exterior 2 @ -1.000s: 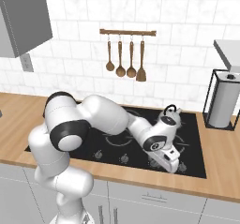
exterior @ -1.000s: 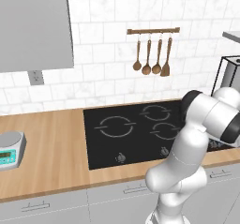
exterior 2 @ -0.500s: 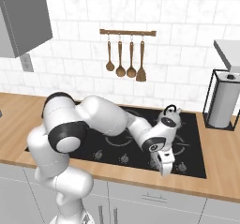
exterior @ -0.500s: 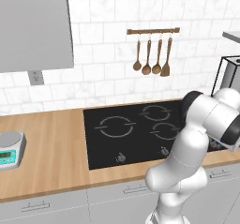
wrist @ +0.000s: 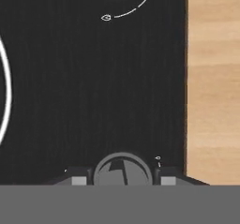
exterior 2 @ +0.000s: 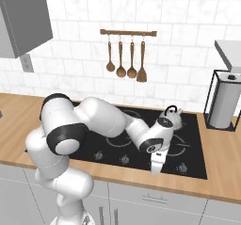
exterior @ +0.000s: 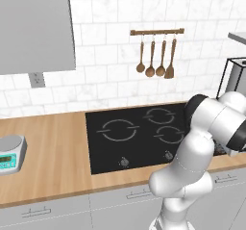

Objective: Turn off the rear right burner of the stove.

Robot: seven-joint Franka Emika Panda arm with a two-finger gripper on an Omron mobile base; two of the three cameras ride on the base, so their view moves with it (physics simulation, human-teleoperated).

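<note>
Here the stove (exterior: 134, 142) lay sunk flush in the wooden counter (exterior: 57, 161), a wide glossy black glass top with thin grey ring marks and a row of small dark knobs along its front edge. In the right base view the arm reached low across the glass, and the pincer (exterior 2: 156, 165) pointed down at that front edge, with two of the knobs seen there to its left and a third to its right. In the hand view a round grey knob (wrist: 123, 169) sat at the bottom of the picture, right between the two dark fingertips (wrist: 78, 179). The fingertips stood on either side of it, spread wide enough to take it, but whether they pressed on it or stood just clear I could not tell. A strip of wood ran down the right side of that view, touching the edge of the glass.

On the tiled wall behind the stove hung a wooden rail with three wooden spoons (exterior 2: 126, 59) and a wooden spatula. A paper towel roll in a black wire stand (exterior 2: 225, 101) stood on the counter to the right of the stove. A small kitchen scale (exterior: 10, 154) sat on the counter well to the left.
</note>
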